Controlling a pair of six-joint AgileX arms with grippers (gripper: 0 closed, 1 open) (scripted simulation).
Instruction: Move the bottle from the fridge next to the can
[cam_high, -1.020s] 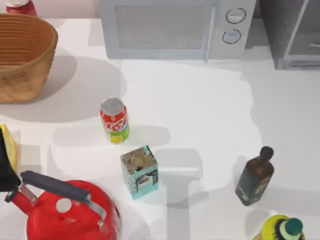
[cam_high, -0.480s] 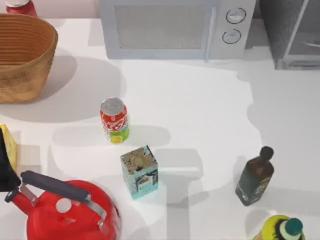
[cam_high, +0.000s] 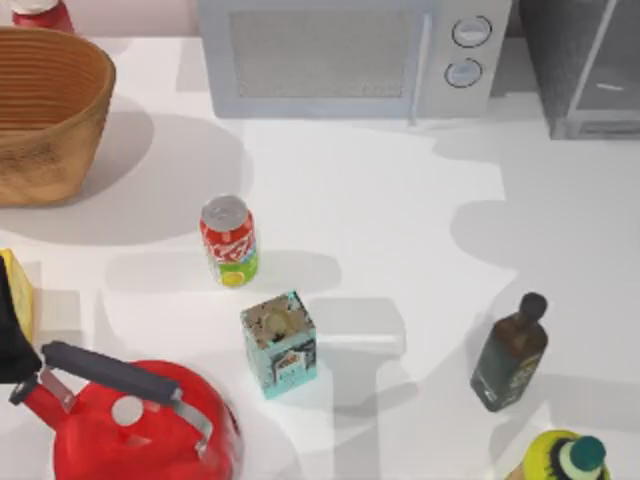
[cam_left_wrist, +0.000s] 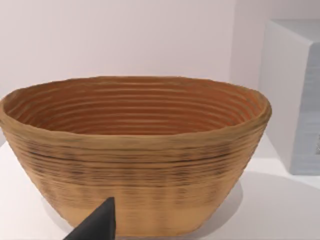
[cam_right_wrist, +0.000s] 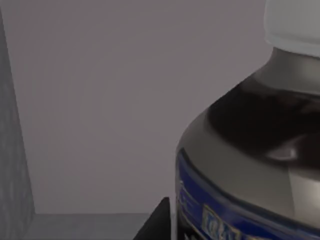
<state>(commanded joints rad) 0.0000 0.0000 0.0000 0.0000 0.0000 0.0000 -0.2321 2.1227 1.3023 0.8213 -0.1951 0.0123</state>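
Note:
The bottle (cam_right_wrist: 250, 150) fills the right wrist view from very close: white cap, dark liquid, and a grey and dark-blue label. It stands before the fridge's plain grey inner wall (cam_right_wrist: 100, 100). A dark part of my right gripper (cam_right_wrist: 157, 222) shows right beside the label. Seen from above, the fridge (cam_high: 590, 70) stands at the back right corner with its light grey door frame angled outward. The red can (cam_high: 229, 240) stands upright left of the table's middle. A dark tip of my left gripper (cam_left_wrist: 95, 225) points at the basket.
A white microwave (cam_high: 350, 55) is at the back, and a woven basket (cam_high: 45, 110) at the back left. A teal tin (cam_high: 279, 343) stands in front of the can. A red kettle (cam_high: 140, 420) is at the front left. An olive bottle (cam_high: 510, 355) and a yellow bottle (cam_high: 565, 458) are at the front right.
The shadow on the table's right side, in front of the fridge, has changed shape. The can and the other things have not moved.

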